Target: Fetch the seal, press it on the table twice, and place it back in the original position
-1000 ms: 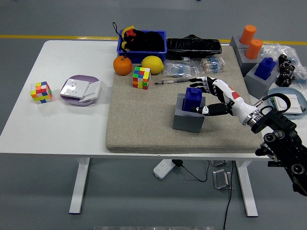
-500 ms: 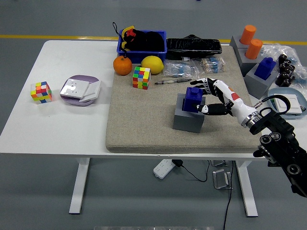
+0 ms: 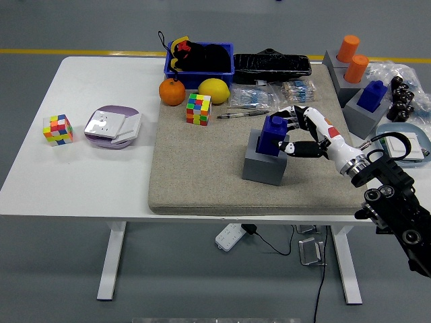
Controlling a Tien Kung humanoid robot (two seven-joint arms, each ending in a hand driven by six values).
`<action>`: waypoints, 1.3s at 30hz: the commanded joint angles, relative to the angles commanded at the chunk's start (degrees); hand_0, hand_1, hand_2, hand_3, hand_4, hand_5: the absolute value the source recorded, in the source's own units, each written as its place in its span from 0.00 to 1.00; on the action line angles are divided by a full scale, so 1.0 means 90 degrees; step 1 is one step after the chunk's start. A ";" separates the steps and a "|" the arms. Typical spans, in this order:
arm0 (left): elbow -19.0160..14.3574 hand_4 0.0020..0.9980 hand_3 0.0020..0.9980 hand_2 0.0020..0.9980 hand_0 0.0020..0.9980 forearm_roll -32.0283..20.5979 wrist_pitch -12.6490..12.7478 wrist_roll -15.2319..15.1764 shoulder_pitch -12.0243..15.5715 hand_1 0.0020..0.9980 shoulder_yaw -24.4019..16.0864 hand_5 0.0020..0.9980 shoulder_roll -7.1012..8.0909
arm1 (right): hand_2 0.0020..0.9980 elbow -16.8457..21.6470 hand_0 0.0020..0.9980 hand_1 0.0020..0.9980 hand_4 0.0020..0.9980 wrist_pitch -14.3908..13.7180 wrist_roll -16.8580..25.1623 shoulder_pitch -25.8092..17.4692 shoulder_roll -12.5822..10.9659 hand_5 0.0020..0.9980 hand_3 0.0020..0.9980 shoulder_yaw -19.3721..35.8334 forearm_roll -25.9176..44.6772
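The right hand, reaching in from the lower right of the frame, now has its fingers and thumb closed on the blue seal just right of centre; a second ago they were spread beside it without a grip. Compared with that earlier view the seal sits a little higher and has shifted slightly to the right, so it looks to be coming up out of the grey holder, though its lower part seems still inside the socket. That reads as the fetch step nearly done: the grasp is made and the lift has begun, while both presses and the return are still to come. The holder rests on the beige mat that covers the middle of the white table, with bare mat below and to the left of it, a likely place for pressing. A colour cube and a pen lie close together toward the upper centre. The left hand is not visible.
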 joint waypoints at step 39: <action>0.0015 0.80 0.84 0.79 0.82 0.0028 -0.0001 -0.0005 0.0002 0.82 -0.0132 0.42 -0.0035 | 0.37 -0.0174 0.46 0.36 0.60 0.0039 0.0055 -0.0668 -0.0688 0.00 0.39 0.0834 -0.0456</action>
